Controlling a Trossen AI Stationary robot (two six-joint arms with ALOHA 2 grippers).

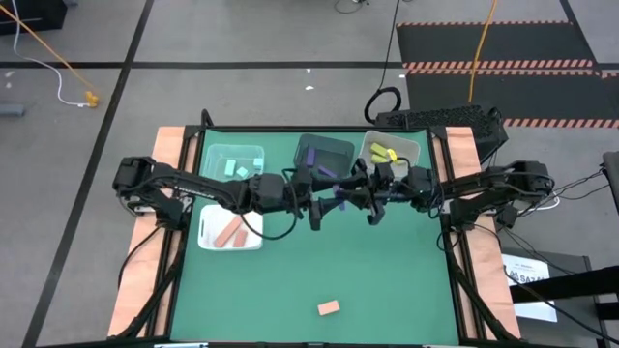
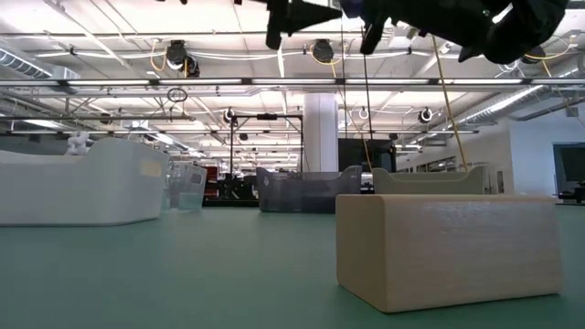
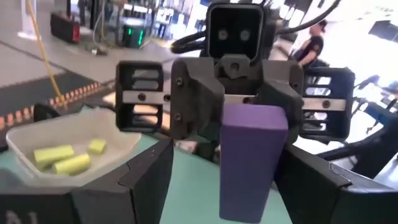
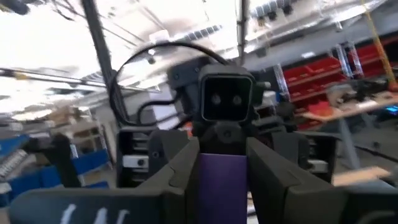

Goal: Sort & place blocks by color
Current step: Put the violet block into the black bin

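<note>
I count four bins (image 1: 235,162), one purple block (image 3: 252,158) between my two grippers, and one salmon block (image 1: 328,307) loose on the tabletop (image 1: 387,280).

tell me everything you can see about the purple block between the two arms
The purple block is a plain, matte, box-shaped bar with flat faces and crisp edges, one solid violet colour. It hangs in the air above the green table, in front of the dark bin, at the middle where the arms meet. The right pincer clamps one end, and the left pincer has its fingers either side of the other end, mid handover.
</note>
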